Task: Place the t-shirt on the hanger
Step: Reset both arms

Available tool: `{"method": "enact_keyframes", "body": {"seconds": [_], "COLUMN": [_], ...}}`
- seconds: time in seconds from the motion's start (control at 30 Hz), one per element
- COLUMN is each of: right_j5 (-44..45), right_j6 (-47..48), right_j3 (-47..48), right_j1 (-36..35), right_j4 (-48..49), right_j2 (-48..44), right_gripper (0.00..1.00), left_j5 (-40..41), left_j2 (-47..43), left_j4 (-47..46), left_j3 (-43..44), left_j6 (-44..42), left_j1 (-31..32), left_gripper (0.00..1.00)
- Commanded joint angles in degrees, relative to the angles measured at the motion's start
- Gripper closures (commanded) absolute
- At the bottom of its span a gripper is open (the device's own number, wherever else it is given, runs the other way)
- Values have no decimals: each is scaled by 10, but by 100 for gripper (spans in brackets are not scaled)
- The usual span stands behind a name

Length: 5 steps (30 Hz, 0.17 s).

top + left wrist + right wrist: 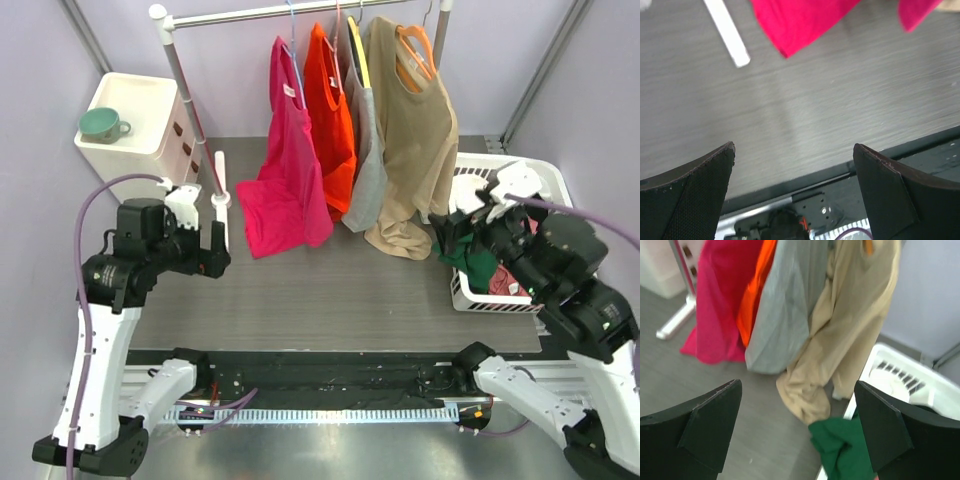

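The t-shirt (285, 175) hangs on the hanger (290, 30) at the left end of the rail (250, 14), at the far side of the desk (330, 300). Only the hanger's thin blue hook and neck show above the collar. The t-shirt's low hem lies on the desk. Right beside it hang an orange shirt (330, 110), a grey top (368, 160) and a tan shirt (415, 130).

The left fingers (218, 250) are over the left part of the desk, near the white foot (219, 175) of the rack and left of the t-shirt. They are spread wide and hold nothing. Between them, the left wrist view shows bare desk, with the t-shirt (800, 20) at the top.

The right fingers (448, 238) are by the left side of the white basket (540, 165), over a green cloth (470, 255) that spills out of it. They are wide apart and hold nothing. The right wrist view looks past them at the hanging clothes, with the t-shirt (720, 305) on the left.

A white box (130, 130) with a green cup (103, 124) on top stands at the far left.
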<state>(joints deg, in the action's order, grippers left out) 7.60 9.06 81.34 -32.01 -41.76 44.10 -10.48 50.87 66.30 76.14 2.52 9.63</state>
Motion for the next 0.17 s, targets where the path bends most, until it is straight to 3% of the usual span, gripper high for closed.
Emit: {"method": "enact_keyframes", "body": {"seconds": [0.0, 0.13], "right_j5": [-39, -47], "right_j6": [-28, -28], "right_j3": [-73, -108], "right_j1": [33, 54], "right_j4": [-24, -22], "right_j2": [-57, -90], "right_gripper": [0, 0], "left_j5": [57, 129], "left_j2": [-24, -29], "left_j4": [10, 8], "left_j3": [-30, -9], "left_j6": [-6, -9], "left_j1": [-3, -3], "left_gripper": [0, 0]}}
